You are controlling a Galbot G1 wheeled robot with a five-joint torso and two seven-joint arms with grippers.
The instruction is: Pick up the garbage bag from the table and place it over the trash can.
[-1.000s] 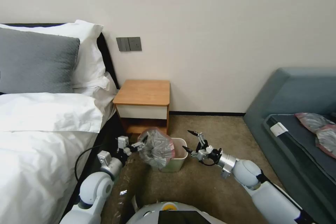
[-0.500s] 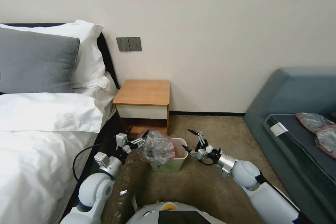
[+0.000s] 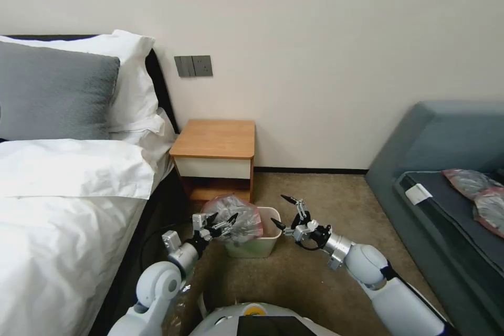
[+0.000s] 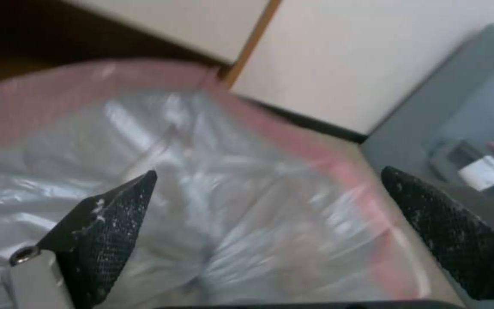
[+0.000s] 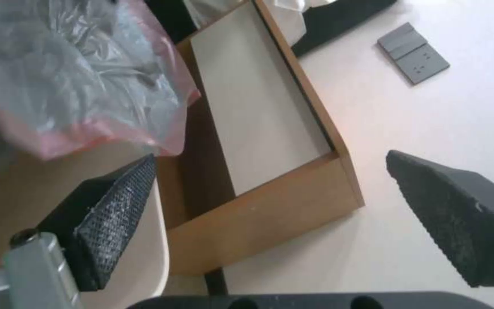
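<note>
Since a second ago our left gripper (image 3: pixel 222 219) has swung inward, jaws still spread. We see the garbage bag (image 3: pixel 237 217) slumped over the trash can (image 3: pixel 262 244) at its left rim, just ahead; our right gripper (image 3: pixel 286 212) waits spread opposite.

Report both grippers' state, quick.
Left gripper: open, fingers apart at the garbage bag on the trash can, holding nothing.
Right gripper: open, empty, beside the can's right rim.
</note>
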